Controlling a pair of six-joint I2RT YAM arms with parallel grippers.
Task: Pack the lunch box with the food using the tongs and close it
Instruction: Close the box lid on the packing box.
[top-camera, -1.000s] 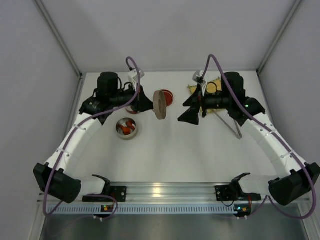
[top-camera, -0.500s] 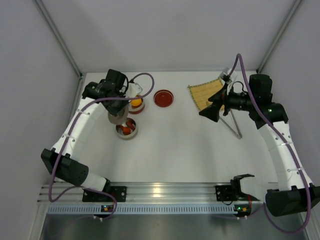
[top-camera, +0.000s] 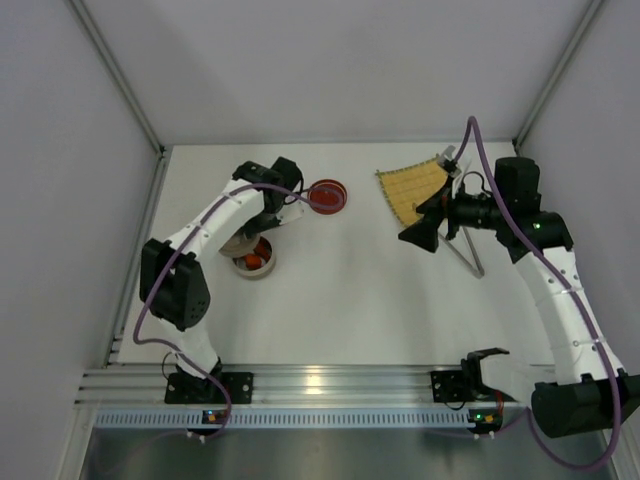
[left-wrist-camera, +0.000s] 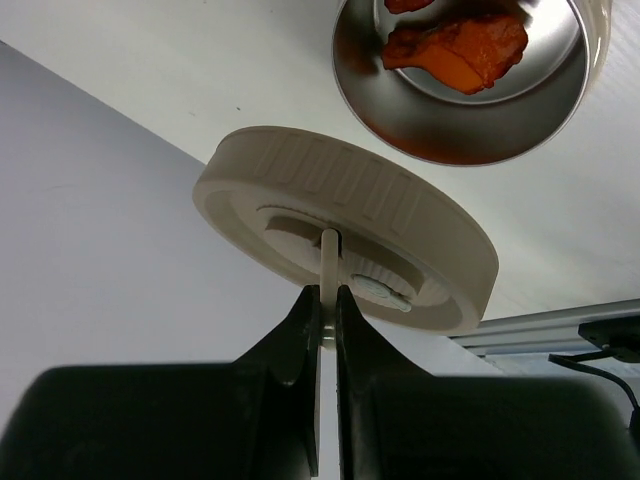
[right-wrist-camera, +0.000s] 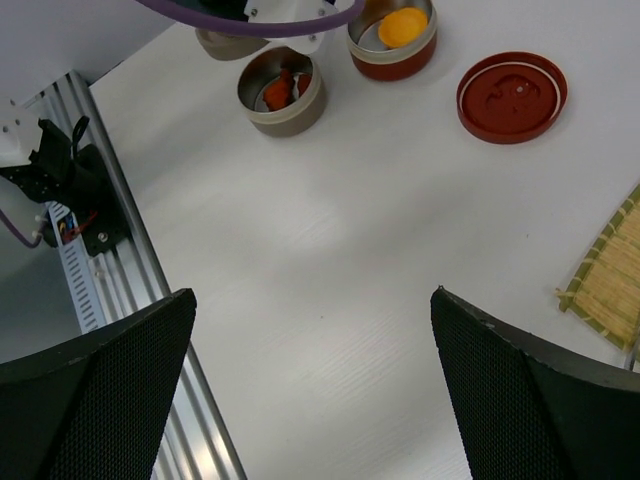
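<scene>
Left tool: fingers pinched nearly together on a thin upright tab at the centre of the beige lid. The lid hangs tilted just past the fingertips, ribbed rim showing.

Just beyond that lid is the beige tin, open on the counter. The red-brown lumps lie inside it. The lid is close beside the tin, not seated on it.

Right tool: fingers spread as wide as they go, nothing between them, held above bare counter.

- Far ahead of the right tool, in its wrist view, the beige tin shows again, lumps inside.
- Just right of that tin stands the red tin, open, with the orange ball in it.
- Further right lies the red lid, flat on the counter, apart from both tins.
- A corner of the bamboo mat shows off the right finger's outer side.

Tongs: flat on the counter in a narrow V, near the right tool on its outer side, partly under that arm. Neither tool touches them.
</scene>
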